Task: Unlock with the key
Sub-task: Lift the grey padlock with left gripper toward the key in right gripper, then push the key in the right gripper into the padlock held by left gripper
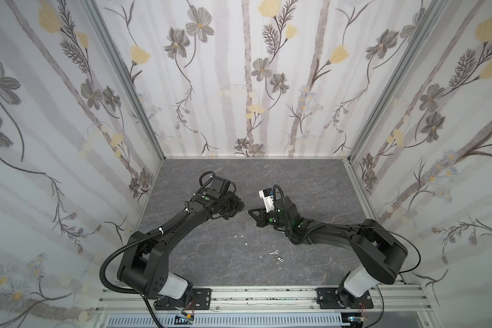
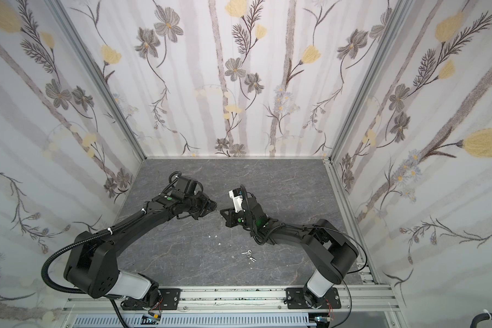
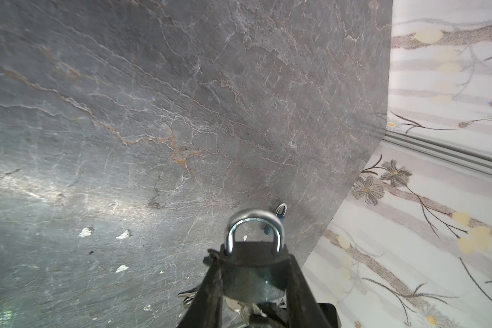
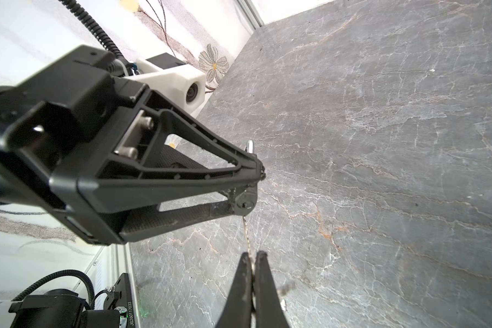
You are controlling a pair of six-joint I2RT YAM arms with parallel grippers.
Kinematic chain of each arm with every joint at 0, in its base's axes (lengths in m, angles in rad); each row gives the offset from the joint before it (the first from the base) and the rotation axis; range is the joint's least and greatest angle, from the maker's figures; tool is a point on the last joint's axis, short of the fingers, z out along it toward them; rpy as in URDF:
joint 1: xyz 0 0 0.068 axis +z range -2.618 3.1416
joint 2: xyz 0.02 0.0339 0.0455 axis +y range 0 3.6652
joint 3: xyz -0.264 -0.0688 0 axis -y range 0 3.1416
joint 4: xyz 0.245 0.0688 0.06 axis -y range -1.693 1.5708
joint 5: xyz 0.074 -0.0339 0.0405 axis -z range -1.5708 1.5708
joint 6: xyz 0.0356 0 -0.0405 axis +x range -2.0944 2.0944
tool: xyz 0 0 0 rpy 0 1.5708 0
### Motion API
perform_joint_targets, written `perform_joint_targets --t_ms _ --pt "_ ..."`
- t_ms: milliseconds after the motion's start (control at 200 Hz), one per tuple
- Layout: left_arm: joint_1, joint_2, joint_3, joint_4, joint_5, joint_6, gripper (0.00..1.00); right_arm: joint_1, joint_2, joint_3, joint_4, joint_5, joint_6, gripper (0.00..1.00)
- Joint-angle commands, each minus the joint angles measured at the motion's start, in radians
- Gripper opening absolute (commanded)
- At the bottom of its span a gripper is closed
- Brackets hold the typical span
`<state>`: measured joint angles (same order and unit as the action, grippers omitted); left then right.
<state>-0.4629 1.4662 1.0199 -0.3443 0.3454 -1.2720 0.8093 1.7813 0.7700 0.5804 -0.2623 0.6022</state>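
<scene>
Presently listed: silver-shackled dark padlock (image 3: 252,274), clamped across its body by the left hand (image 3: 252,264), keyway face turned toward the other arm, likely so a blade can meet it. Thin toothed metal key (image 4: 247,237), pinched in the right hand (image 4: 252,255), whose fingers close together on it; the blade is aimed at the keyway, entry uncertain. Both are held over mid grey marbled worktop (image 1: 310,184), with walls well apart and open room around. Spare ringed key bunch (image 1: 276,254) lies nearer the front, clear of both arms.
</scene>
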Motion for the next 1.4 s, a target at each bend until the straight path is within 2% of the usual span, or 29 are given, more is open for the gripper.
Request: perform_joint_targets --t_ms 0,654,829,1084,1289,1394 --pt "-0.001 -0.007 -0.008 0.041 0.017 -0.023 0.2 0.0 0.01 0.012 0.056 0.007 0.011 0.0" --pt "-0.018 -0.009 -0.046 0.136 0.072 -0.082 0.19 -0.01 0.012 0.033 0.062 0.066 0.034 0.0" --pt "-0.028 -0.006 -0.046 0.163 0.06 -0.103 0.13 -0.007 0.036 0.069 0.071 0.034 0.071 0.0" --pt "-0.047 0.013 -0.034 0.189 0.083 -0.115 0.11 -0.007 0.096 0.155 0.049 -0.004 0.084 0.0" --pt "-0.06 0.022 -0.032 0.237 0.122 -0.115 0.09 -0.011 0.118 0.173 0.05 -0.009 0.093 0.0" --pt "-0.065 0.025 -0.035 0.267 0.139 -0.107 0.08 -0.027 0.116 0.163 0.081 -0.049 0.132 0.0"
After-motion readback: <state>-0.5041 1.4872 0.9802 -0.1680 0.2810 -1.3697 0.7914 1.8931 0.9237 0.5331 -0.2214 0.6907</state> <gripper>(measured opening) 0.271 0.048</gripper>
